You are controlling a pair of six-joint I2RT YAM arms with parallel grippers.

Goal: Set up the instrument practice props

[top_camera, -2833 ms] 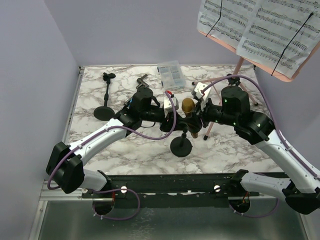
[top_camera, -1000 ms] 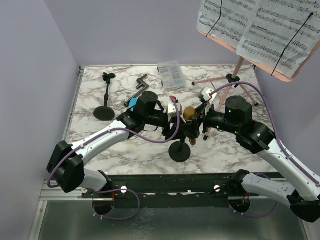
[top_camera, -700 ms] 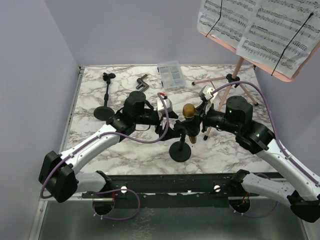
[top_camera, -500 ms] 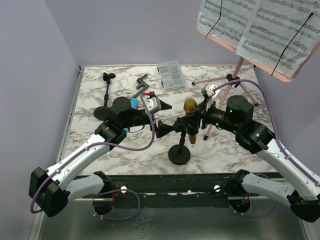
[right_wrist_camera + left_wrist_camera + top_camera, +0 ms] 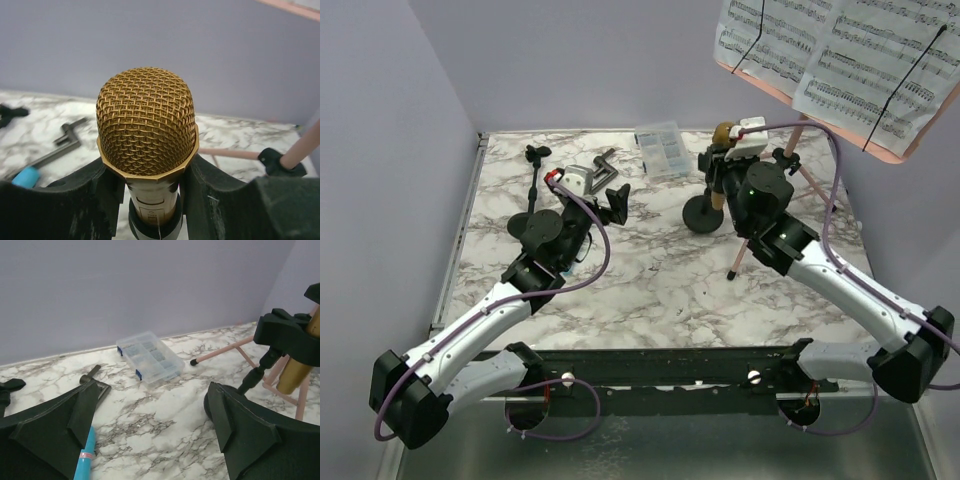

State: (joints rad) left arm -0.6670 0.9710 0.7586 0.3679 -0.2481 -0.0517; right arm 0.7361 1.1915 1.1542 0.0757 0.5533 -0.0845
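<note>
My right gripper (image 5: 724, 152) is shut on the gold microphone (image 5: 146, 120) just below its mesh head. The microphone sits in the clip of a black pole whose round base (image 5: 703, 213) is at the back right, beside the pink music rack's pole (image 5: 798, 130). White music pages (image 5: 840, 60) rest on the rack. My left gripper (image 5: 607, 192) stands open and holds nothing, left of centre. The blue microphone (image 5: 85, 460) lies on the marble beside its left finger. A second black pole (image 5: 536, 185) with a round base (image 5: 529, 226) stands at the far left.
A small clear plastic box (image 5: 660, 148) sits at the back centre. A grey metal holder (image 5: 603, 163) lies just left of it. The rack's rose-gold tripod legs (image 5: 220, 351) spread across the back right. Purple walls close in the table on three sides.
The left gripper opened, let go of the stand and drew back to the left. The right gripper carried the gold microphone and its stand from the table's middle to the back right.
</note>
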